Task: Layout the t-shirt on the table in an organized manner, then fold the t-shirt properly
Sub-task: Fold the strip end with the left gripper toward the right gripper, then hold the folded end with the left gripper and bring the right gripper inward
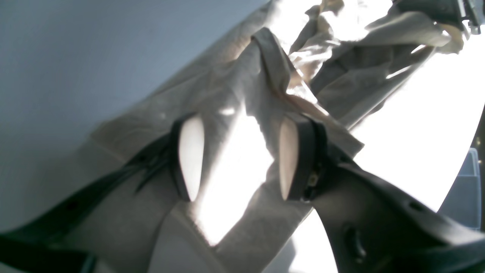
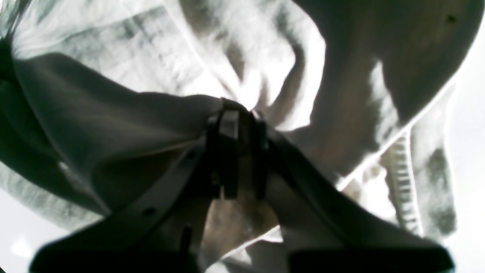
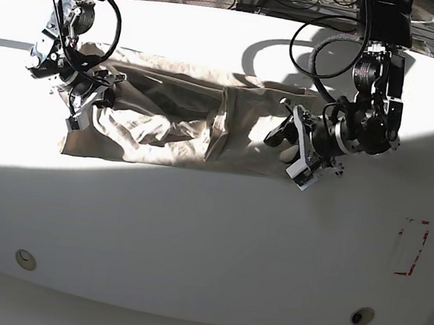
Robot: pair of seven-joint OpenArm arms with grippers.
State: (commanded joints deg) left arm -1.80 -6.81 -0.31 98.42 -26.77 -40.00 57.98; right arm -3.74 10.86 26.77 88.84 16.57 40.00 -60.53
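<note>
Gripping the t-shirt [image 3: 174, 122] at left, my right gripper [image 3: 83, 94] anchors it; left gripper [image 3: 293, 151] gapes, ready to spread it across the table [image 3: 193, 230].

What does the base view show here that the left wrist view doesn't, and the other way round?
Only the base view shows the red dashed rectangle mark, two round holes, and the right hand at the shirt's far end. Only the left wrist view shows the left hand open, its pale fingers apart over cloth. Both show the wrinkled beige cotton t-shirt on the white table.
</note>
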